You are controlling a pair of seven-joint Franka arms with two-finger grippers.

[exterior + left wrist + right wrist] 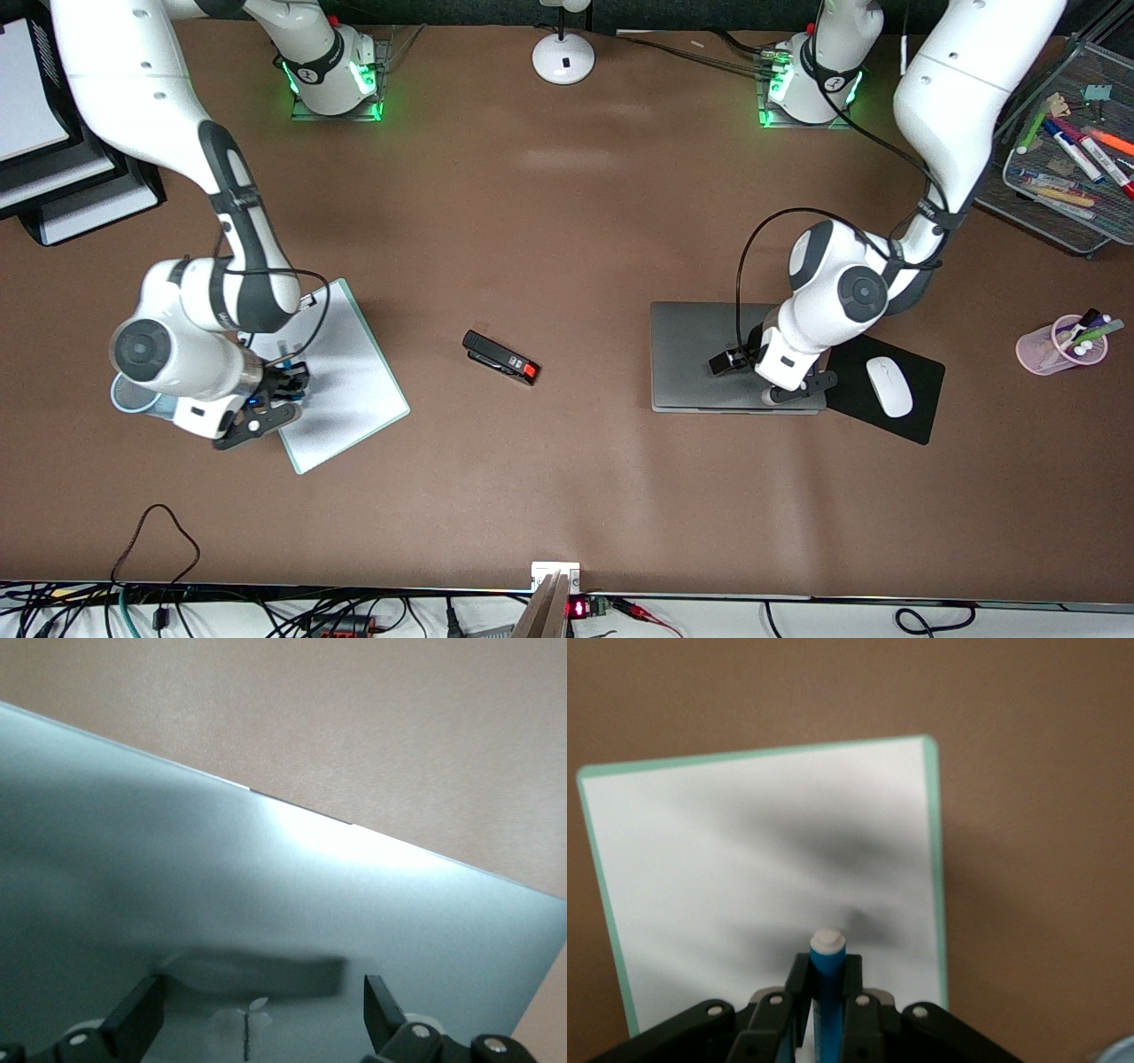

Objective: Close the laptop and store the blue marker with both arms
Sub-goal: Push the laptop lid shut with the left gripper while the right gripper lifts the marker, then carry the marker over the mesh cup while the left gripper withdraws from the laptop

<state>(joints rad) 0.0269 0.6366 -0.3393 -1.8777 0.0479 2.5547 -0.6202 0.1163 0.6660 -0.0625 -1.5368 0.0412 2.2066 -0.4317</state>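
Note:
The silver-grey laptop (pixel 700 354) lies shut on the table toward the left arm's end. My left gripper (pixel 791 392) is low over its lid, open and empty; in the left wrist view (pixel 261 992) the fingers (pixel 383 1008) stand wide apart over the grey lid (pixel 292 895). My right gripper (pixel 273 392) is shut on the blue marker (pixel 829 985) and holds it roughly level, white cap (pixel 828 940) outward, over a white board with a mint-green rim (pixel 350 377). A little blue of the marker shows in the front view (pixel 283 363).
A light blue cup (pixel 131 400) sits partly under the right arm. A black stapler with a red end (pixel 500 357) lies mid-table. A white mouse (pixel 889 386) is on a black mouse pad (pixel 921 416). There are also a pink pen cup (pixel 1045 350) and a wire-mesh tray (pixel 1045 208).

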